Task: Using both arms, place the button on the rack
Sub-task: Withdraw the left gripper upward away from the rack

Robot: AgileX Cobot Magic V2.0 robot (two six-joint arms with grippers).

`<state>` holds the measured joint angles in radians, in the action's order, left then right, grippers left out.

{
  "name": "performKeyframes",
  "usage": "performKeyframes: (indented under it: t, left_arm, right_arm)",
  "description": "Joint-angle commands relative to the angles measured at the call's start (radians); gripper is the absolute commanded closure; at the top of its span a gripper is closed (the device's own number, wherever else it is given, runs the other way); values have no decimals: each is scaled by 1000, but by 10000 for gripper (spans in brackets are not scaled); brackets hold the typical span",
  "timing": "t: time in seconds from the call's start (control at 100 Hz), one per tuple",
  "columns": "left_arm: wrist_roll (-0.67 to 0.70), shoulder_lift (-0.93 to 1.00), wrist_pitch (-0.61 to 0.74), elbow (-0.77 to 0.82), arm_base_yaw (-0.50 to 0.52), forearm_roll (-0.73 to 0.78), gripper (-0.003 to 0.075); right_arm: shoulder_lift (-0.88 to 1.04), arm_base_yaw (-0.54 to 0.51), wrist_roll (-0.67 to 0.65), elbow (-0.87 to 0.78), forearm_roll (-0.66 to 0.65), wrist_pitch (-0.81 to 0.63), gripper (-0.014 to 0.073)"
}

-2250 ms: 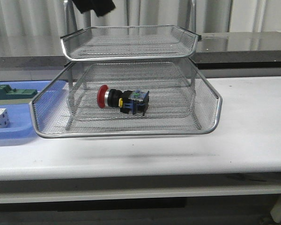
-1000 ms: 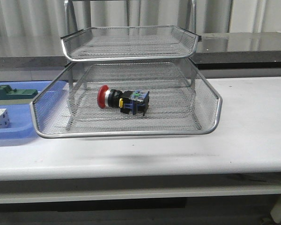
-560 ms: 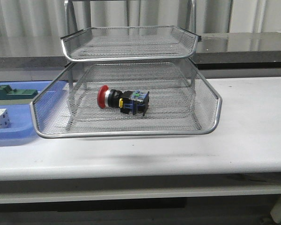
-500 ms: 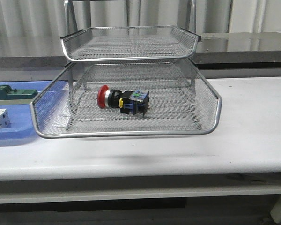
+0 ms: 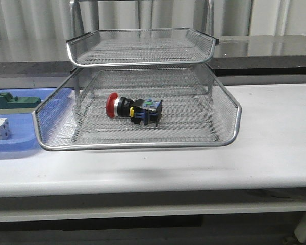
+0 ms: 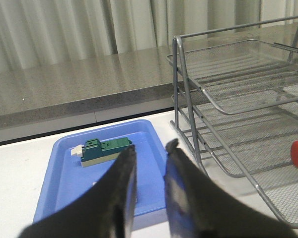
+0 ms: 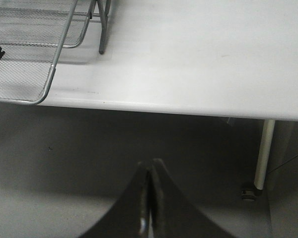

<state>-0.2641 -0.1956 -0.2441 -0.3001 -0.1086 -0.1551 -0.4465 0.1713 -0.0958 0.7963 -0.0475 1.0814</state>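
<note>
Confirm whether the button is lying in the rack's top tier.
No, the button lies on its side in a lower tier of the rack, beneath the upper tray.

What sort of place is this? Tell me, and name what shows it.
Probably a lab or workshop test bench, not a home. A plain white table holds a wire-mesh rack with an industrial red button in its lower tier, and a blue tray of parts sits beside it.

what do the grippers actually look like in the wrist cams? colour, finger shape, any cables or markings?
Left gripper: two dark, near-black fingers, broad at the base and tapering to narrow tips, with a bluish sheen on their inner faces. Right gripper: the same dark, tapered fingers, matte. No cables, labels or markings show in either view. The front view shows neither arm.
</note>
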Motion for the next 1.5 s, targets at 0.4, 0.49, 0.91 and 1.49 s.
performKeyframes:
  t: [0.4, 0.49, 0.91, 1.49]
  left_arm:
    - [12, -9, 86, -28, 0, -15, 741]
    - [12, -9, 86, -28, 0, -15, 741]
    - [12, -9, 86, -28, 0, -15, 741]
    - [12, -9, 86, -28, 0, -15, 741]
  right_arm:
    - [-6, -2, 6, 29, -12, -58, 664]
    - [-6, -2, 6, 29, -12, -58, 664]
    - [-37, -2, 6, 29, 69, -195, 664]
    - [-612, 78, 149, 30, 531, -383, 663]
